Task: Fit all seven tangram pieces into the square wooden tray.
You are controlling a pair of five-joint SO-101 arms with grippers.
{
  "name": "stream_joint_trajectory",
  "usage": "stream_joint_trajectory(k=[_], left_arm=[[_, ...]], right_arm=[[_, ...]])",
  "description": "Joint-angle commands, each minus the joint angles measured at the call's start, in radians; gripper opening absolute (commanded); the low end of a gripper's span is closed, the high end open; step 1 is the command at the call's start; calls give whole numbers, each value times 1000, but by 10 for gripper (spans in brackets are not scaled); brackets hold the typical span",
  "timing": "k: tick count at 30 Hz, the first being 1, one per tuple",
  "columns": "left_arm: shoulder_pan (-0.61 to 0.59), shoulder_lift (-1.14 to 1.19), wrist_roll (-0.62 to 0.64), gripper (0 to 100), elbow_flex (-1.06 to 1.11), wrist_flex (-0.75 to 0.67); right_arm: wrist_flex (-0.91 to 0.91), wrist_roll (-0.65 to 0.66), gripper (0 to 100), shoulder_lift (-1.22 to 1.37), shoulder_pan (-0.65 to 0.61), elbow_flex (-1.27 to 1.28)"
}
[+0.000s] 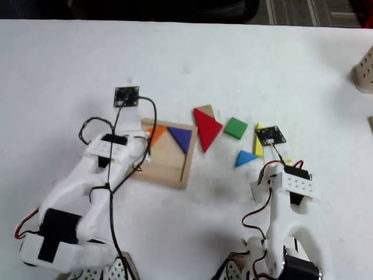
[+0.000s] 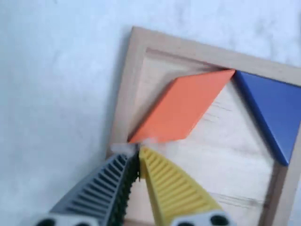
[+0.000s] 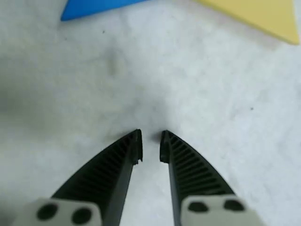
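The square wooden tray [image 1: 152, 169] lies in front of the left arm. It holds an orange parallelogram [image 2: 183, 106] and a dark blue triangle [image 2: 270, 106]. My left gripper [image 2: 138, 154] is shut, and its tips touch the orange piece's near corner by the tray's left rim [image 2: 123, 89]. On the table right of the tray lie a red triangle [image 1: 207, 129], a tan piece [image 1: 205, 109], a green square [image 1: 235, 128], a yellow triangle [image 1: 258, 140] and a light blue triangle [image 1: 245, 158]. My right gripper [image 3: 150, 142] hovers narrowly open over bare table, just short of the light blue triangle [image 3: 94, 7] and yellow triangle [image 3: 263, 16].
A pale perforated wooden object [image 1: 364, 73] stands at the table's far right edge. Cables [image 1: 111, 175] run along both arms. The white table stretches bare behind the pieces up to its far edge.
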Motion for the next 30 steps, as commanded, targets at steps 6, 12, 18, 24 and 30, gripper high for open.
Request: stream_joint_trajectory(k=[6,12,18,24,30], left_arm=[[-16,-44,-8,24,-35,-83],[-13,-39,-2,24,-98,-109],[-10,25,0,24,-183,-149],[-13,222,0,24,-333,-97],[10,302,-8,24,-394,-6]], right_arm=[[-16,15,76,-2,13,-3],[-16,15,77,-2,10,-3],[-16,15,75,-2,10,-3],[-16,15,77,-2,10,-3],[-16,15,77,-2,10,-3]])
